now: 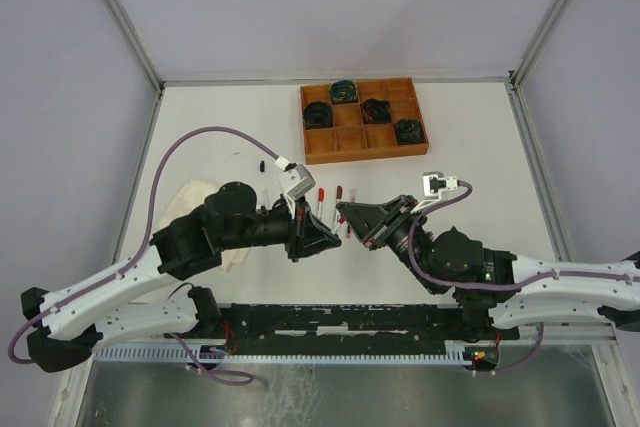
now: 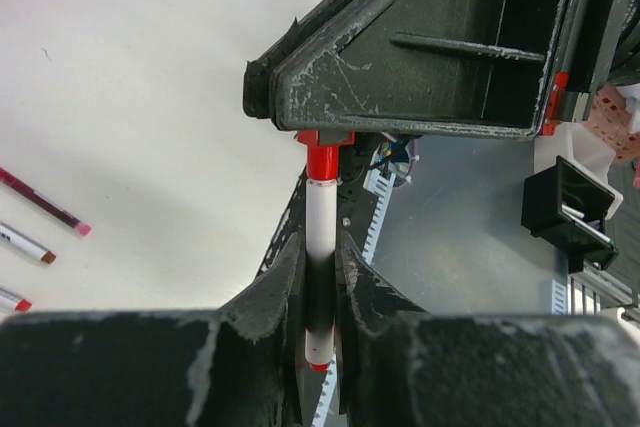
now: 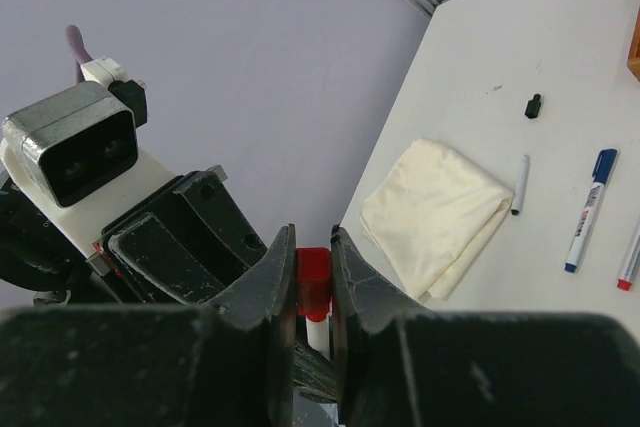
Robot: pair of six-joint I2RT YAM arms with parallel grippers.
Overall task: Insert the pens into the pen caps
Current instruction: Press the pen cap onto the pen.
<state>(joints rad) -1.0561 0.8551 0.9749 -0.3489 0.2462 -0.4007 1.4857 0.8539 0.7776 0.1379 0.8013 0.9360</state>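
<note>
My left gripper (image 2: 320,247) is shut on a white pen (image 2: 319,227) with a red end, held along the jaws. The pen's front end sits in a red pen cap (image 2: 323,159). My right gripper (image 3: 313,247) is shut on that red cap (image 3: 313,275), and the white barrel (image 3: 318,332) shows just below it. In the top view the two grippers (image 1: 325,237) (image 1: 350,217) meet tip to tip above the table's middle. More pens (image 1: 322,201) lie behind them. A blue-capped pen (image 3: 590,209) and a small black cap (image 3: 533,105) lie on the table.
A folded cream cloth (image 3: 435,212) lies at the left of the table. A wooden tray (image 1: 352,139) with dark cable coils (image 1: 376,108) stands at the back. Three loose pens (image 2: 45,202) lie behind my gripper tips. A black rail runs along the near edge.
</note>
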